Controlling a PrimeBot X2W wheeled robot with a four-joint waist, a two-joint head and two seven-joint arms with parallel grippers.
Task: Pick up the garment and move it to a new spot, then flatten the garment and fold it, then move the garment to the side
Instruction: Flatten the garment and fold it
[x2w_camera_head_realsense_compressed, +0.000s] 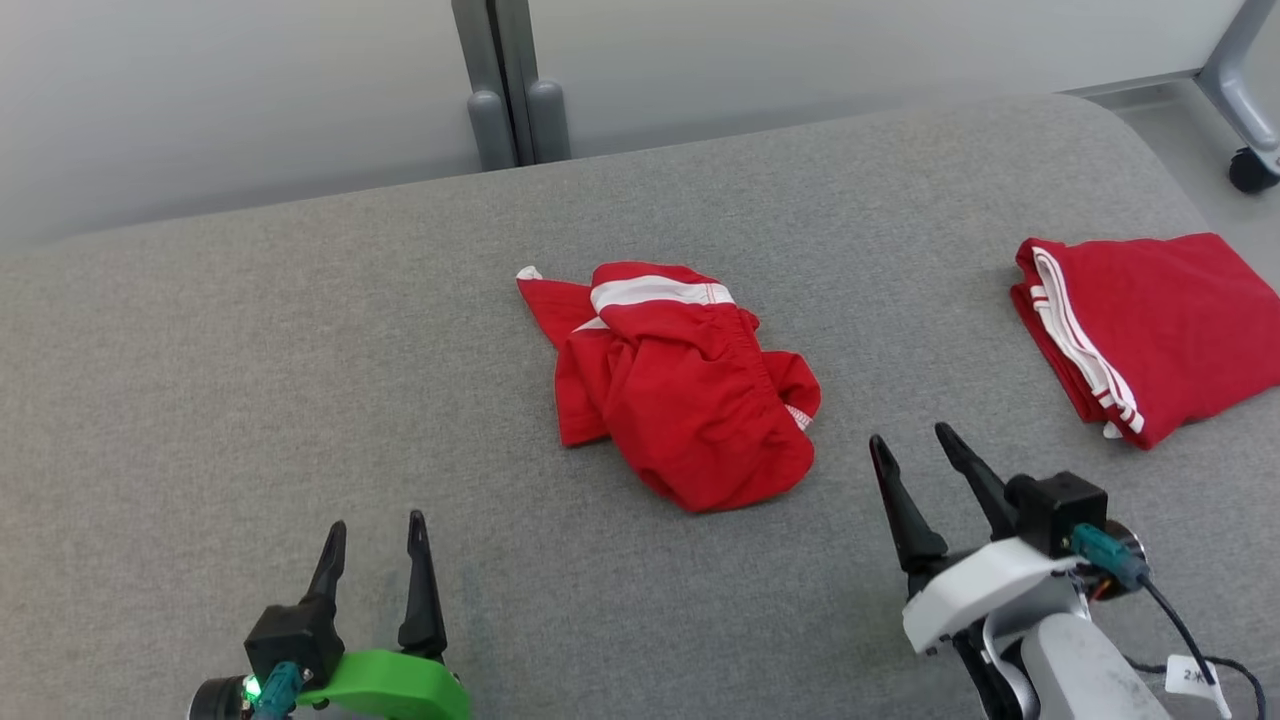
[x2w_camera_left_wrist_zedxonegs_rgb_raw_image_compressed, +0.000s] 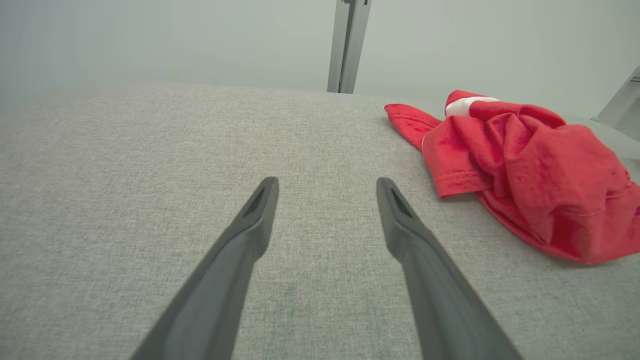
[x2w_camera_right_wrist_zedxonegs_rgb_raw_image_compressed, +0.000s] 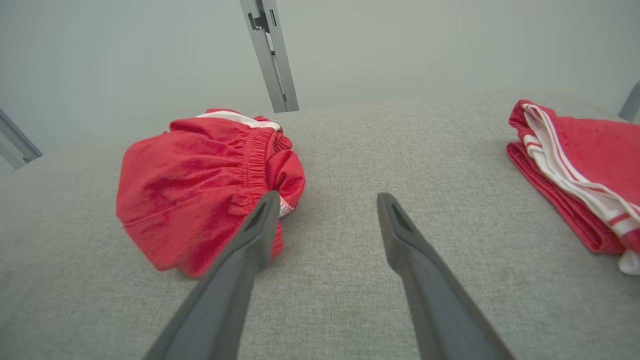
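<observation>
A crumpled red garment (x2w_camera_head_realsense_compressed: 680, 385) with white stripes and an elastic waistband lies in a heap at the middle of the grey padded table (x2w_camera_head_realsense_compressed: 300, 380). The left wrist view has the garment (x2w_camera_left_wrist_zedxonegs_rgb_raw_image_compressed: 530, 170) at its right, and the right wrist view has it (x2w_camera_right_wrist_zedxonegs_rgb_raw_image_compressed: 200, 185) at its left. My left gripper (x2w_camera_head_realsense_compressed: 378, 535) is open near the front edge, well to the left of the heap, holding nothing. My right gripper (x2w_camera_head_realsense_compressed: 912, 440) is open too, just right of the heap and apart from it. Both pairs of fingers (x2w_camera_left_wrist_zedxonegs_rgb_raw_image_compressed: 250, 225) (x2w_camera_right_wrist_zedxonegs_rgb_raw_image_compressed: 400, 230) are empty.
A second red garment (x2w_camera_head_realsense_compressed: 1150, 330) with white stripes lies folded at the table's right edge, also in the right wrist view as a folded pile (x2w_camera_right_wrist_zedxonegs_rgb_raw_image_compressed: 575, 165). A grey post (x2w_camera_head_realsense_compressed: 510, 90) stands behind the table's far edge. A castor wheel (x2w_camera_head_realsense_compressed: 1252, 170) is at the far right.
</observation>
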